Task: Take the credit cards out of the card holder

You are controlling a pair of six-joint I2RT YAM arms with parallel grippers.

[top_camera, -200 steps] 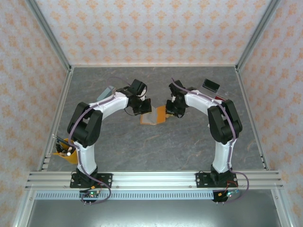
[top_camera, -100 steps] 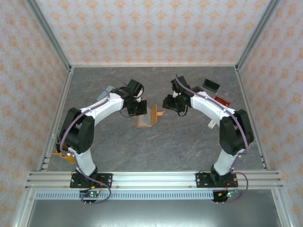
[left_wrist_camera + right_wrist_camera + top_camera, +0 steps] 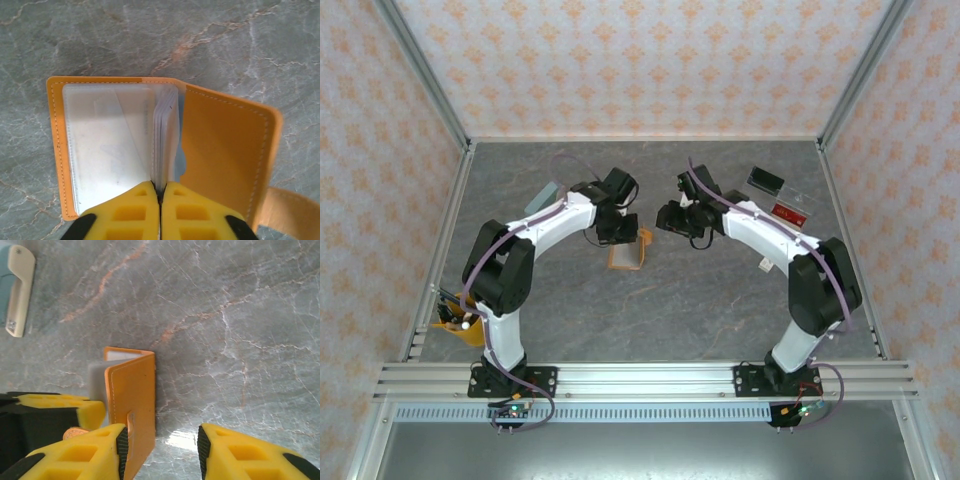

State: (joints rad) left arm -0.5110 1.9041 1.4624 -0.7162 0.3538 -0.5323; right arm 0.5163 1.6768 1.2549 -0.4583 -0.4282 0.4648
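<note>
Folded narrower: orange card holder [image 3: 220, 150], clear pockets [image 3: 107, 145] bunched.

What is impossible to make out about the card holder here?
- Left wrist: cloudy pockets hide whether cards sit inside; the left gripper covers the near edge of the card holder.
- Right wrist: the orange cover hides the pockets' faces.
- Top: card holder too small for detail.

card holder [image 3: 220, 150] | orange, open | clear pockets upright | on table [image 3: 700, 300] centre
</note>
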